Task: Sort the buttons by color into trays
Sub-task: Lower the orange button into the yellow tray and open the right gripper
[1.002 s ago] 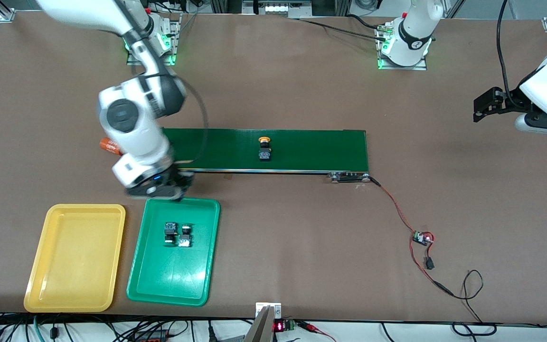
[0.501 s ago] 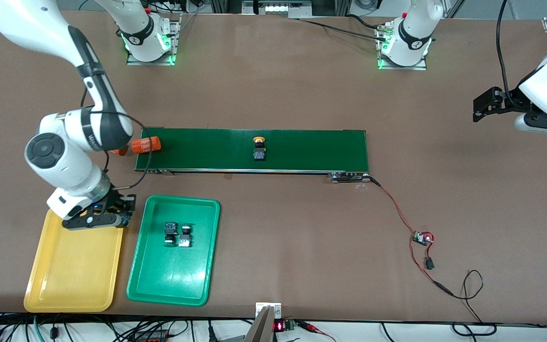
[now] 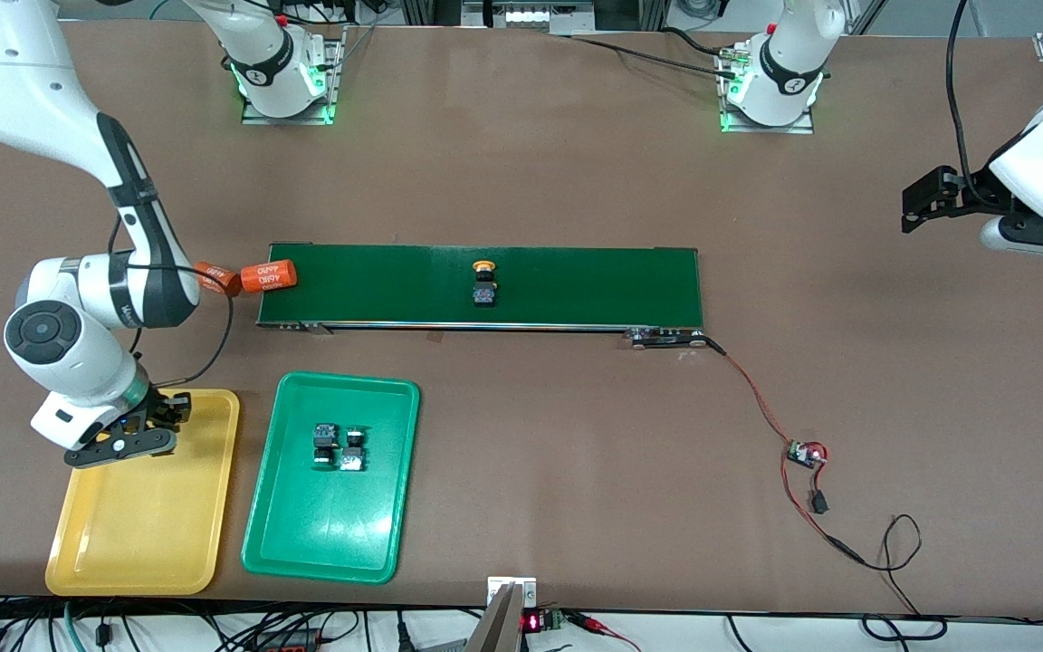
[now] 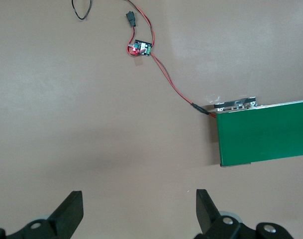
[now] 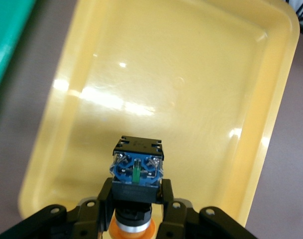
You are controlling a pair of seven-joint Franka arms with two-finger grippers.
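Note:
My right gripper (image 3: 137, 433) (image 5: 137, 191) is shut on a yellow-orange-capped button (image 5: 137, 181) and holds it over the yellow tray (image 3: 96, 552) (image 5: 156, 74), at the tray's end nearest the conveyor belt. Two buttons (image 3: 339, 446) lie side by side in the green tray (image 3: 304, 543). Another yellow-orange-capped button (image 3: 483, 282) sits on the belt (image 3: 594, 285). My left gripper (image 3: 924, 201) (image 4: 140, 211) is open and empty, and waits in the air over bare table at the left arm's end.
Two orange cylinders (image 3: 254, 276) with white numerals lie at the belt's end toward the right arm. A red wire with a small circuit board (image 3: 805, 453) (image 4: 140, 48) runs from the belt's motor (image 3: 665, 338).
My right gripper has swung with the button from the green tray's edge to above the yellow tray. The button on the belt has drifted toward the right arm's end. The left arm has not moved.

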